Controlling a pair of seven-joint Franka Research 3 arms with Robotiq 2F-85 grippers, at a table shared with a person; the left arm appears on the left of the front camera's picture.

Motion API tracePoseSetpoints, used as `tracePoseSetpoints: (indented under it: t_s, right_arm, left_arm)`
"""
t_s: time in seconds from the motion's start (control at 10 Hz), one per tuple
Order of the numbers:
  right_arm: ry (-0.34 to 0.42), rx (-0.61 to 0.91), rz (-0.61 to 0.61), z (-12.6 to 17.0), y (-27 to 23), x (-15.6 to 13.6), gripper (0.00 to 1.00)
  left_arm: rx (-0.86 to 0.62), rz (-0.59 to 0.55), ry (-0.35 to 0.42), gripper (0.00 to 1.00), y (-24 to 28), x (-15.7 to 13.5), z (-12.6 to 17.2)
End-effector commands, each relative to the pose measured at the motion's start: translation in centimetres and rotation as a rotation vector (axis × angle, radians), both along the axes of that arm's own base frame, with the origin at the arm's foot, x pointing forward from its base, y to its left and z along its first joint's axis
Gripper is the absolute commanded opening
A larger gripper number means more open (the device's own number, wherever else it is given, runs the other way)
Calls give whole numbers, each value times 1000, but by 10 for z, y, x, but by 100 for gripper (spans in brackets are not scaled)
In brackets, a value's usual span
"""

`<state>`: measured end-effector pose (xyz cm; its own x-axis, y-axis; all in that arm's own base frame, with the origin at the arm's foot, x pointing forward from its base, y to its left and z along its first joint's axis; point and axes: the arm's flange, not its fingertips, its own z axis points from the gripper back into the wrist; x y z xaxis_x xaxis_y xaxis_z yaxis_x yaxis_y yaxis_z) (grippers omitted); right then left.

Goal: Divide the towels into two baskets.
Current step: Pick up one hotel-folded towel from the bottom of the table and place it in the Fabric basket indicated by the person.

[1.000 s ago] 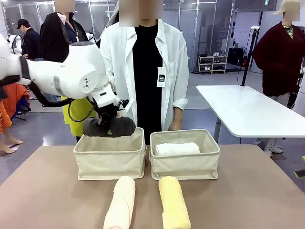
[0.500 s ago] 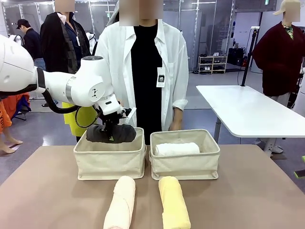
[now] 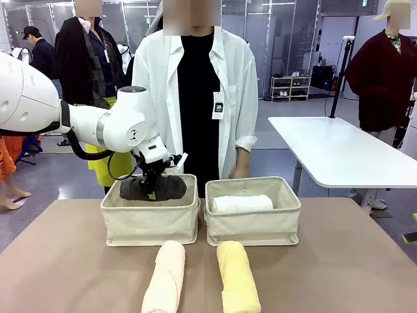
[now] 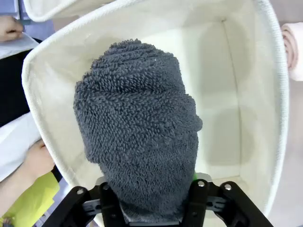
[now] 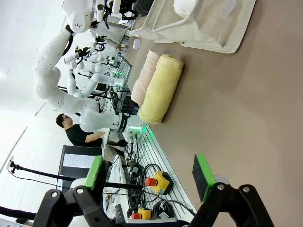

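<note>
My left gripper [image 3: 154,189] is shut on the dark grey towel [image 3: 153,188], holding it down inside the left basket [image 3: 150,218]; in the left wrist view the grey towel [image 4: 137,127] hangs over the basket's pale inside [image 4: 227,94]. The white towel [image 3: 241,203] lies in the right basket [image 3: 253,225]. On the table in front lie the pale pink towel [image 3: 166,277] and the yellow towel [image 3: 238,277], side by side. My right gripper [image 5: 149,182] is open over bare table, with the yellow towel [image 5: 161,87] and pink towel [image 5: 142,75] farther off.
A person in a white coat [image 3: 199,91] stands right behind the baskets, a hand [image 3: 240,171] near the right basket's back rim. The brown table [image 3: 339,274] has free room at both sides. A white table [image 3: 339,153] stands at the back right.
My left gripper has lowered the dark grey towel from above the left basket's rim down into the basket.
</note>
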<state>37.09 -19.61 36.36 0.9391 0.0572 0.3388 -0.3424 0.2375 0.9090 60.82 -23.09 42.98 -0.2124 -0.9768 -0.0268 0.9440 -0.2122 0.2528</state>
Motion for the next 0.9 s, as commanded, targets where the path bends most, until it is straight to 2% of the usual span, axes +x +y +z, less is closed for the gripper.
tracePoseSetpoints:
  t_s: [0.0,0.3,0.5,0.6,0.8]
  right_arm:
    - [-1,-3,-8,2,2,-3,93]
    - [-1,-3,-8,2,2,-3,93]
    - [-1,-3,-8,2,2,-3,93]
    - [-1,-3,-8,2,2,-3,93]
    - [-1,-3,-8,2,2,-3,93]
  left_arm:
    - [11,51,-25,100,0,5,5]
    - [-18,78,-27,100,6,5,4]
    - [-49,114,-42,100,14,-9,7]
    - [-11,70,-11,100,6,5,4]
    - [-11,70,-11,100,6,5,4]
